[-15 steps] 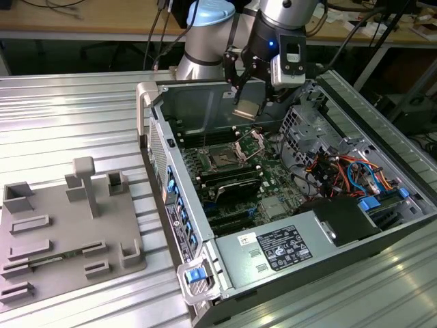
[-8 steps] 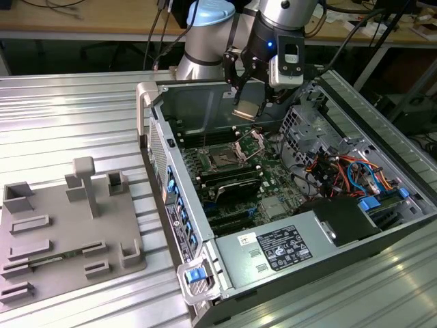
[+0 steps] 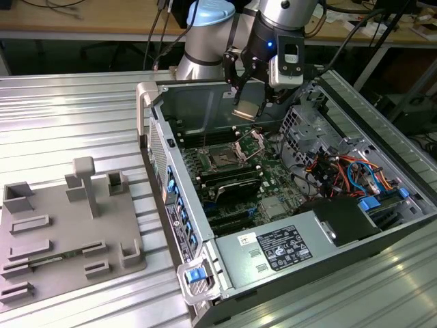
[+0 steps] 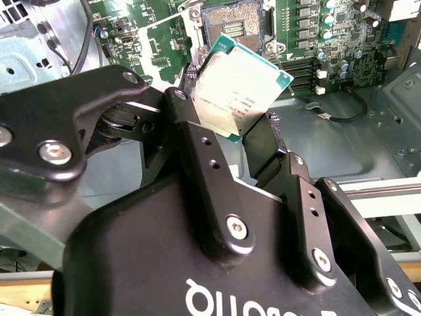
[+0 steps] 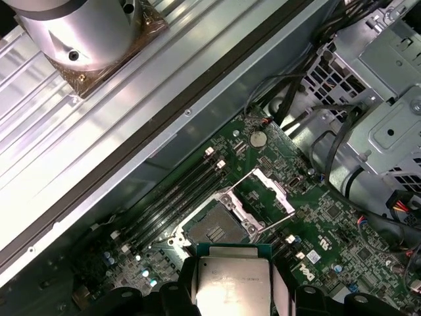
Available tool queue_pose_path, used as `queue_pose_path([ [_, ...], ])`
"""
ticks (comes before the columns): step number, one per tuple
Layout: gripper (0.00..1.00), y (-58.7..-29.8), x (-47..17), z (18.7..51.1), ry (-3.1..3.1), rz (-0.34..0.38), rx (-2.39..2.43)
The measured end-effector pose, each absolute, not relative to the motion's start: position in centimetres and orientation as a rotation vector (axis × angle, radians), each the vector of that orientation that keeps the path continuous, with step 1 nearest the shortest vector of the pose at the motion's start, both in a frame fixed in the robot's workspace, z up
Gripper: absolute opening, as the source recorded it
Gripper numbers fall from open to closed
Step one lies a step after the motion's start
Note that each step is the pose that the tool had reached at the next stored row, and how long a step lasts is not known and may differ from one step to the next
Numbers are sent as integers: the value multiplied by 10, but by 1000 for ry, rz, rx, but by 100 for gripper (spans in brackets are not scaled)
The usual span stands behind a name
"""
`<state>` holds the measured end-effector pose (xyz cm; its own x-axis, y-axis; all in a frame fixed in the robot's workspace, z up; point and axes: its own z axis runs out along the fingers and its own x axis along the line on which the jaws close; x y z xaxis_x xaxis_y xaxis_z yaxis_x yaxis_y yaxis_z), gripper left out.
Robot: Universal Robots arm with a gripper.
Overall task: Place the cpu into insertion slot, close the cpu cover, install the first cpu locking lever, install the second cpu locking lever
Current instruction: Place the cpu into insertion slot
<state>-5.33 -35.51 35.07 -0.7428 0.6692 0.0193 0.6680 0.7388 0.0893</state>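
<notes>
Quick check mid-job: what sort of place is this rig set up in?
Probably a robotics lab workbench: an open computer case on a ribbed metal table, a grey parts fixture beside it, cable-strewn wooden desks behind.

Exterior view: high, angled down into open computer case (image 3: 198,225) on ribbed surface (image 3: 82,109), mid-range. Both wrist views: close, looking past gripper (image 4: 222,120) with pinched chip (image 4: 240,82) toward socket (image 5: 212,232). Socket shared by all three.

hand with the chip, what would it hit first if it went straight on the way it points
Likely the open socket, with the chip in the hand touching first; the raised cover stands just beside that line. Depth is hard to judge.
</notes>
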Motion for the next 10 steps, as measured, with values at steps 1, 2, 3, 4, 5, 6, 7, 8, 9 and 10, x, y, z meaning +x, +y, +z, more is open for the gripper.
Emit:
queue_pose_path([
  [1,54,-355,-53,350,2913,141,1129],
  [2,54,-355,-53,350,2904,141,1151],
  [3,54,-355,-53,350,2892,141,1177],
  [4,54,-355,-53,350,2884,141,1197],
  [5,54,-355,-53,350,2873,140,1220],
  [6,54,-355,-53,350,2866,140,1236],
  [7,54,-355,-53,349,2858,140,1253],
  [8,54,-355,-53,349,2851,140,1267],
  [9,54,-355,-53,349,2845,140,1280],
  [10,54,-355,-53,349,2844,140,1283],
])
